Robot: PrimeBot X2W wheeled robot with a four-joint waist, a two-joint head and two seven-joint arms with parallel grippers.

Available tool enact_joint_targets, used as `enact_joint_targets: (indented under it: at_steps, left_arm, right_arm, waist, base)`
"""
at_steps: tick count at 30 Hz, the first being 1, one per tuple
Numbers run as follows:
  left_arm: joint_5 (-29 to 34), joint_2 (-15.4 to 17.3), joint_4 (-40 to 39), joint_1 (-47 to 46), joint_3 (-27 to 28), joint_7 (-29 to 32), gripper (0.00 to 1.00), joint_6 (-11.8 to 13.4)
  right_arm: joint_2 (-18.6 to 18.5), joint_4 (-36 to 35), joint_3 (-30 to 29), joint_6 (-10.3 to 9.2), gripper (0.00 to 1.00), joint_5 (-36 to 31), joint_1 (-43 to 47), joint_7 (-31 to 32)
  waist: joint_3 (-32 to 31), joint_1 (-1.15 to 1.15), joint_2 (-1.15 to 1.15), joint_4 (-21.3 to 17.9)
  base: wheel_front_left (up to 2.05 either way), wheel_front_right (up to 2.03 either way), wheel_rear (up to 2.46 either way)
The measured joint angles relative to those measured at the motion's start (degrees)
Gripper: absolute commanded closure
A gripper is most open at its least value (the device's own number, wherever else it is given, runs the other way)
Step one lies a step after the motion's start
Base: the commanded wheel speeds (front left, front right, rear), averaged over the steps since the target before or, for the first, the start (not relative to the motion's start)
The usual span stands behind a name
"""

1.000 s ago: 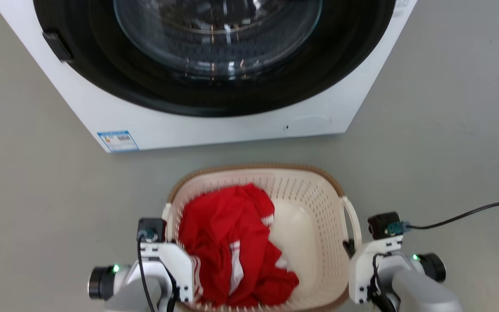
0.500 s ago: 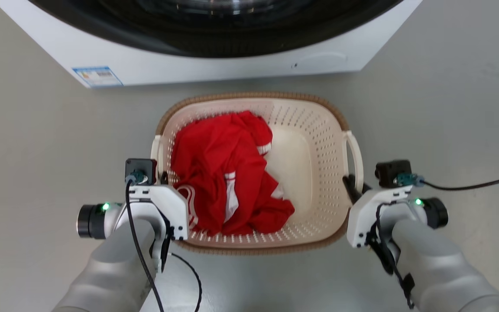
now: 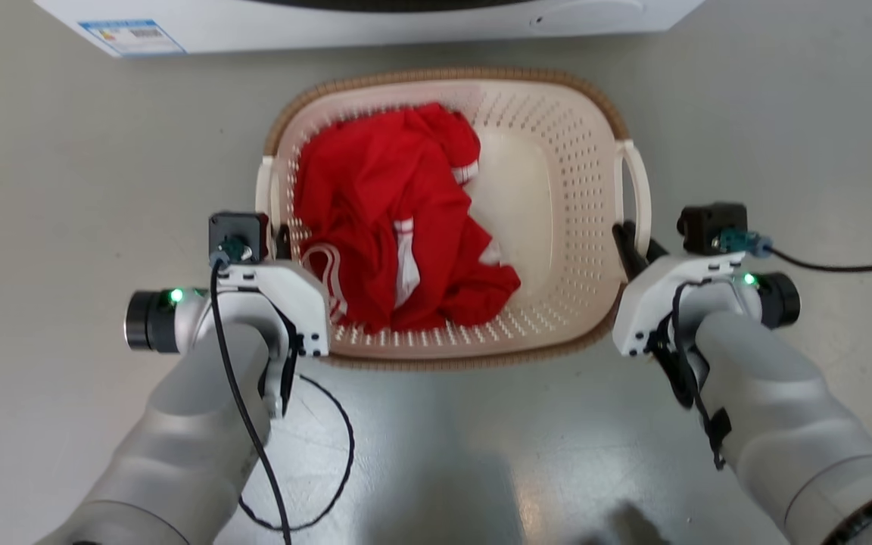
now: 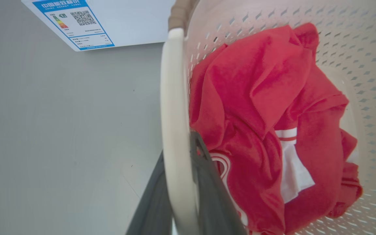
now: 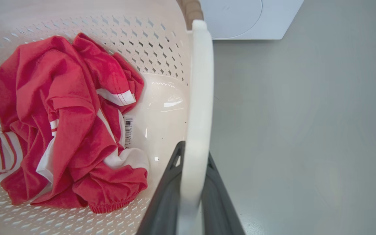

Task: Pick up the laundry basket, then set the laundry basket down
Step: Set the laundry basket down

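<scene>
The laundry basket (image 3: 443,76) is cream-white and perforated with a brown woven-look rim, and it sits between my two arms on or just above the grey floor; which of the two I cannot tell. A crumpled red garment with white trim (image 3: 398,219) lies inside it. My left gripper (image 3: 278,244) is shut on the left white loop handle (image 4: 171,98), a dark finger (image 4: 209,189) on each side of it. My right gripper (image 3: 633,246) is likewise shut on the right loop handle (image 5: 201,81), its fingers (image 5: 166,195) pinching the strap.
The white washing machine's lower front (image 3: 375,23) runs along the top edge just beyond the basket, with a blue label (image 3: 132,36) at its left. A black cable (image 3: 330,469) loops over the floor by my left forearm. Another cable (image 3: 845,266) trails right.
The head camera has tilted down: the washing machine has slid up the picture and more of both forearms shows. Both grippers keep their hold on the basket's handles.
</scene>
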Motion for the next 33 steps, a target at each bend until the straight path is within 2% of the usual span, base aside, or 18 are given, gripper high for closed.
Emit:
enact_joint_targets:
  at_steps: [19, 33]
  left_arm:
    - [12.1, -0.7, -2.5, -3.8, 10.9, 0.0, 1.00, -0.1]
    - [18.2, -2.1, -2.9, -4.4, 17.6, 0.0, 1.00, -1.5]
  right_arm:
    - [0.0, -1.5, -11.4, 0.00, 1.00, -11.3, -3.3, -0.6]
    - [0.0, -2.8, -18.8, 0.01, 1.00, -18.6, -4.0, -0.6]
  waist:
    - [8.6, 0.00, 0.00, 0.9]
    - [10.9, 0.00, 0.00, 1.3]
  base:
    - [0.00, 0.00, 0.00]
    - [0.00, 0.00, 0.00]
